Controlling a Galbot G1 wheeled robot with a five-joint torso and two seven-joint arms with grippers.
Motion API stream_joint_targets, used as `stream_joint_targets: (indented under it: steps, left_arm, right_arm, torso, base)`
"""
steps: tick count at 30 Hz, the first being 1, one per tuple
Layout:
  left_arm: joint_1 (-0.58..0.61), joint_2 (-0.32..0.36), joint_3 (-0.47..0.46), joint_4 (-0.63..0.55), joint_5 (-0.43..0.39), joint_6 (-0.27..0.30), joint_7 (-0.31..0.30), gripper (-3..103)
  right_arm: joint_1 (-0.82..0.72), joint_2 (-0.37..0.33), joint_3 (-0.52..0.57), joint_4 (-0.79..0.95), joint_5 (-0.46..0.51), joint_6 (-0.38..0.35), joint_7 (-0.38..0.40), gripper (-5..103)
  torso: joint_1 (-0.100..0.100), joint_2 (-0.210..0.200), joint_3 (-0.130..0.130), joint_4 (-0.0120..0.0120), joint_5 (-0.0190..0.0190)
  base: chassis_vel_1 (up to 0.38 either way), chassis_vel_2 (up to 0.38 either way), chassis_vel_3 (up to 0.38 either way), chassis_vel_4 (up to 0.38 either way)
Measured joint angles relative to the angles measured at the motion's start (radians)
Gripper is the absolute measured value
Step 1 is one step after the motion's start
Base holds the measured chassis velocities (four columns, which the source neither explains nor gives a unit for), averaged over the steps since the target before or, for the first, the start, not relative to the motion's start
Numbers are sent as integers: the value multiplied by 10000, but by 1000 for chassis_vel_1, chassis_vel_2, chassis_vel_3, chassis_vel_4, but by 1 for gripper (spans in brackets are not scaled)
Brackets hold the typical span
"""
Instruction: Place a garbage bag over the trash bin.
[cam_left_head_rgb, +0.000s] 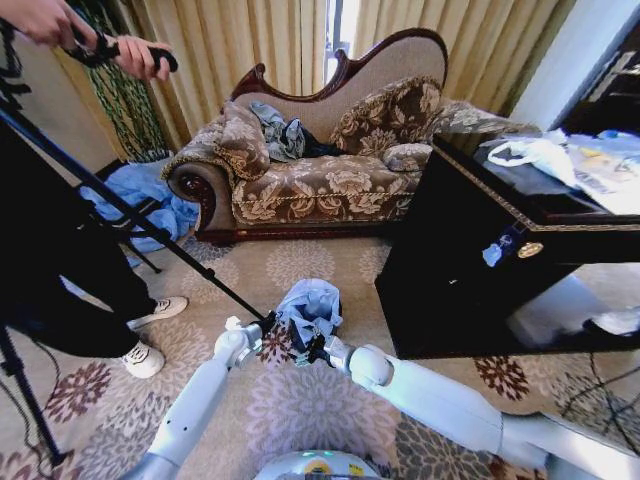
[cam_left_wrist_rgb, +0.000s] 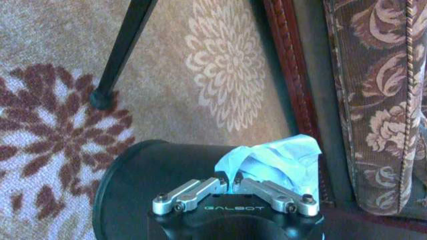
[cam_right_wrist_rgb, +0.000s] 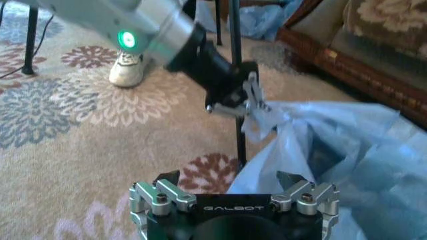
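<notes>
Under the garbage bag, the trash bin shows partly.

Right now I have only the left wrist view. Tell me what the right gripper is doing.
Observer: The right gripper is open, at the bag's near edge, across from the left gripper.
Operator: Report how the bag sits overall.
Observer: From the head view, it is spread open over the top of the bin, not bunched in a heap.
Operator: Name anything close to the arms.
Observer: A tripod leg slants down to the carpet right beside the left gripper.
</notes>
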Motion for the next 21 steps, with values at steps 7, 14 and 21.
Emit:
stream_joint_targets:
  steps: [7,14,21]
  left_arm:
    - [-11,12,-25,16,-8,0,0,0]
    - [-58,72,-56,49,-21,0,0,0]
    - [-170,109,-50,202,-30,0,14,0]
  right_arm:
    - [-247,93,-1,-616,-174,194,-139,98]
    - [-402,253,-9,-778,-314,187,-135,98]
    - [-603,507,4,-1123,-682,182,-120,98]
  torso:
    - [0,0,0,0,-1]
    - [0,0,0,0,0]
    - [0,0,0,0,-1]
  base:
    - [0,0,0,0]
    - [0,0,0,0]
    - [0,0,0,0]
